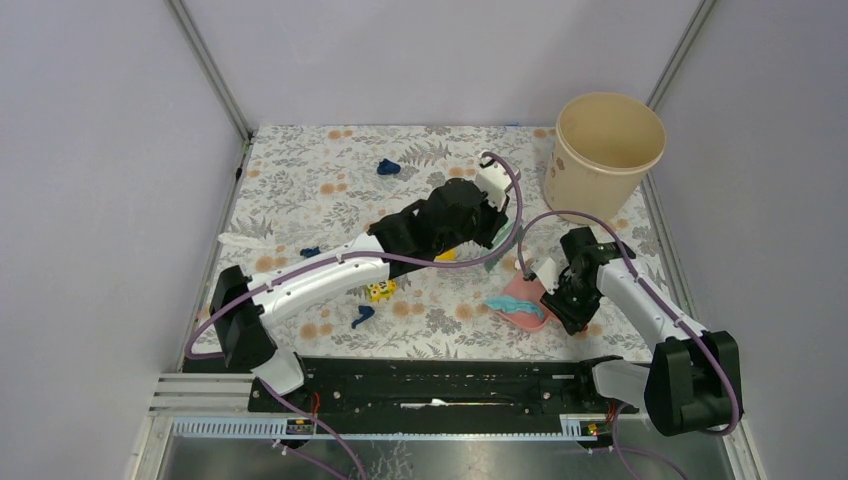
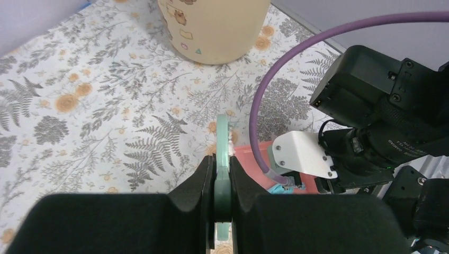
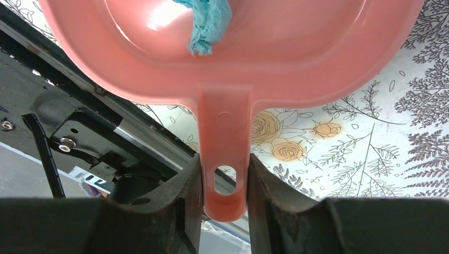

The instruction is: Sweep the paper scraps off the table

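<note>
We note white strip (image 1: 243,241) at left edge of table (image 1: 300,170). Navy paper scraps (image 1: 363,316) lie well apart on left half: one near front rail, one (image 1: 310,252) beside left arm, one (image 1: 388,167) toward far edge, open cloth around it. Yellow toy block (image 1: 380,290) sits under left arm. Mid-table, we see left gripper (image 2: 222,159) clenched on thin teal brush (image 2: 222,132). Just right, pink dustpan (image 3: 296,74) carries teal scrap (image 3: 209,24), and right gripper (image 3: 225,182) clamps its handle. Beige bucket (image 1: 605,150) fills far right corner.

Beige bucket (image 1: 590,185) far right; pink dustpan (image 1: 522,290) nearer, beside teal brush (image 2: 222,143); yellow toy block (image 1: 380,291) leftward.
</note>
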### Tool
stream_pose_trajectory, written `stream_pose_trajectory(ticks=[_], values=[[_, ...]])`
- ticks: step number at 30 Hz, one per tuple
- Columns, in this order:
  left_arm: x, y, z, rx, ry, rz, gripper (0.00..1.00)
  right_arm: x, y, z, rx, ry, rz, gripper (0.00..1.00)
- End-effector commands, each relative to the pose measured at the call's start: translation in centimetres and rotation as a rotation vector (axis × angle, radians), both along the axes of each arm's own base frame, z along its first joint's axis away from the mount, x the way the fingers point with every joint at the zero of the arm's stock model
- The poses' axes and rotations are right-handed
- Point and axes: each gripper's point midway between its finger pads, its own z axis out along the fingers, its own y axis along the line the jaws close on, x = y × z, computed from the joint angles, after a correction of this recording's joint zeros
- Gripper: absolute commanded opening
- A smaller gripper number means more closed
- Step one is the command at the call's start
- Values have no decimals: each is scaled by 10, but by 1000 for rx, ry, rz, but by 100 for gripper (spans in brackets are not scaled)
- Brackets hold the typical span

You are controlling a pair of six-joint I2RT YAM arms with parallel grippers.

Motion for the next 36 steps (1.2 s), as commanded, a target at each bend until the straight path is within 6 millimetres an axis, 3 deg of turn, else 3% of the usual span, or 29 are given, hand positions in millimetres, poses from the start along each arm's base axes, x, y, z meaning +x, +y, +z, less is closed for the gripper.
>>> stream_pose_trajectory(ticks=[1,5,10,15,21,25,29,32,36], values=[[11,8,29,14,-55,44,0,-5,-2,4,-11,5,12,0],[37,17,14,63,-77,115,0,-7,-8,4,-54,44,-7,0],[81,7,-17,69,28,141,0,-11,-18,16,-123,57,-63,0],[105,-16,-43,40,127,101,0,-9,-32,21,-206,5,-115,0],[123,-51,-76,62,150,52,0,9,-40,19,-246,-42,-192,0],[116,-80,-98,69,202,-87,0,22,-40,21,-235,-47,-211,0],[81,-96,-99,4,322,-217,0,30,-38,19,-223,-64,-205,0],[53,-97,-86,-54,362,-270,0,33,-34,14,-202,-56,-200,0],[40,-89,-47,-163,333,-275,0,33,-26,7,-159,-36,-199,0]])
